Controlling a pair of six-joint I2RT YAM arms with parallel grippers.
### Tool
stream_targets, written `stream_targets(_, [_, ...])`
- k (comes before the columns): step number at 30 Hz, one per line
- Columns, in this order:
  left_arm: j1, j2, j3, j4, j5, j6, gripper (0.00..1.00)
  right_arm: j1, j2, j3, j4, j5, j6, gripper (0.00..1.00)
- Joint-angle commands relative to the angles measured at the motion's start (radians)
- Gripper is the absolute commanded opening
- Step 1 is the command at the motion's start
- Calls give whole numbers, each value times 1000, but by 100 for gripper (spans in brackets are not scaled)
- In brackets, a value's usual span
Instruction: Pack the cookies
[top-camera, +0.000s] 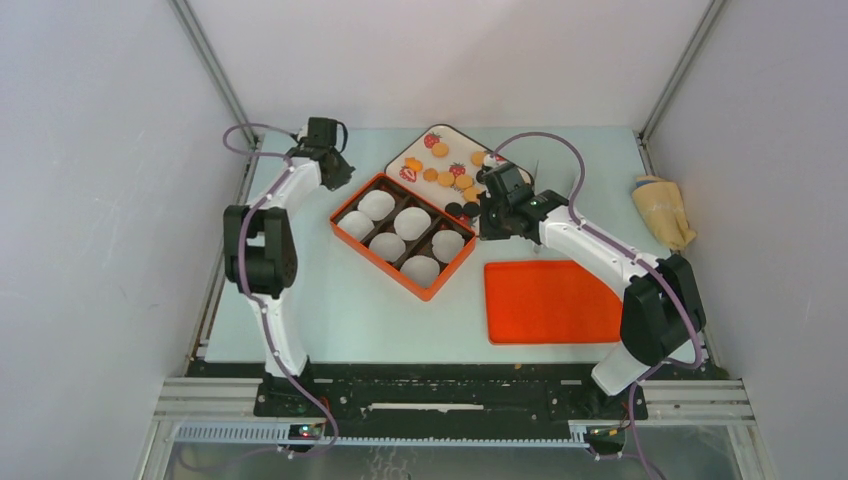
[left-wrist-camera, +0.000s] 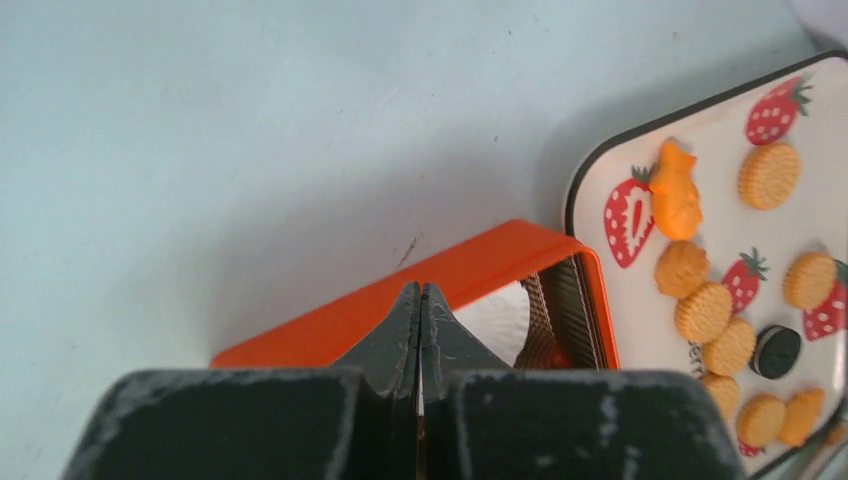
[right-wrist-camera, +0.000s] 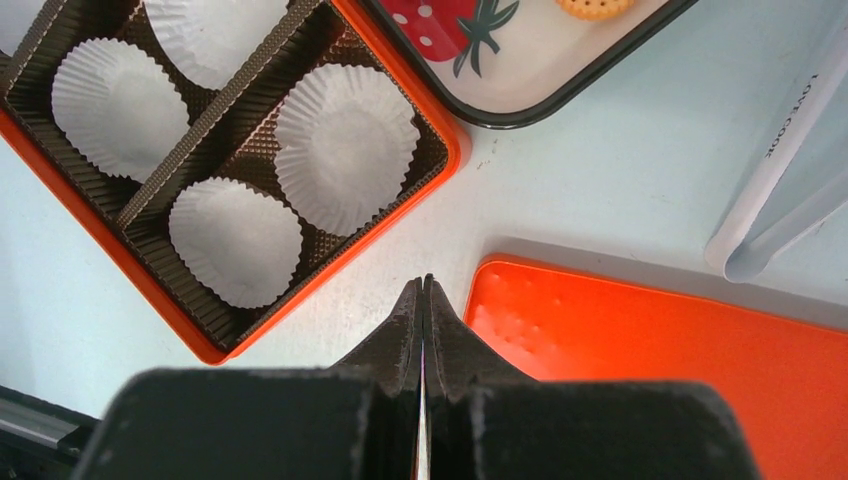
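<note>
Left wrist view shows the cookies (left-wrist-camera: 768, 175), small round flat discs, mostly golden with a ridged rim and a dotted biscuit face. One is black and glossy (left-wrist-camera: 777, 351). They lie flat, face up, on the white oblong tray with a black rim and red strawberry prints (left-wrist-camera: 577, 190). This is to the right of the left gripper (left-wrist-camera: 420, 300) and past its tips. Round discs have no long axis. One orange piece of irregular shape (left-wrist-camera: 675, 190) is longer than wide, and its long side runs away from this gripper. In the top view the group spreads along the length of the tray, on a diagonal.

The left gripper has its dark fingers pressed together with nothing between them. Just under and ahead of its tips is one corner of the orange rectangular box with dark ribbed dividers (left-wrist-camera: 460, 275).

The right gripper (right-wrist-camera: 422, 295) is also closed and holds nothing. To the left of its tips and ahead lies the same box, whose compartments hold white pleated paper cups (right-wrist-camera: 346, 145) with no cookie in the ones that show. Ahead, a little to the right, is a corner of the tray with one cookie at the edge of the view. Just beside its tips on the right lies a flat orange lid with rounded corners (right-wrist-camera: 650, 370). Far to the right in the top view lies a crumpled yellow cloth (top-camera: 662, 208).
</note>
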Motion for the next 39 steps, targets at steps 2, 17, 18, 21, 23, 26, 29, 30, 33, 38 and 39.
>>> stream_targets(2, [-12, 122, 175, -95, -65, 56, 0, -36, -18, 9, 68, 3, 30, 0])
stream_targets(17, [-25, 30, -181, -8, 8, 46, 0, -134, 176, 168, 67, -44, 25, 0])
stream_targets(18, [-34, 4, -225, -2, 4, 32, 0, -137, 204, 187, 60, -46, 21, 0])
stream_targets(21, [-68, -75, -307, 0, -18, 34, 0, -140, 293, 243, 53, -48, 18, 0])
stream_targets(23, [-89, -116, -335, -9, -35, 43, 0, -141, 333, 275, 52, -47, 16, 0])
stream_targets(26, [-114, -168, -366, -20, -50, 50, 0, -154, 376, 325, 48, -49, 11, 0])
stream_targets(29, [-138, -204, -376, -32, -34, 43, 0, -169, 435, 404, 18, -60, -4, 0])
stream_targets(30, [-149, -216, -375, -39, -36, 43, 0, -171, 463, 436, -1, -62, -10, 0])
stream_targets(33, [-185, -252, -371, -81, -67, 48, 0, -170, 529, 517, -48, -118, -23, 0])
stream_targets(38, [-241, -376, -412, -128, -106, 58, 0, -132, 603, 621, -92, -198, -62, 0])
stream_targets(39, [-257, -421, -426, -131, -112, 58, 0, -118, 643, 668, -128, -201, -73, 0])
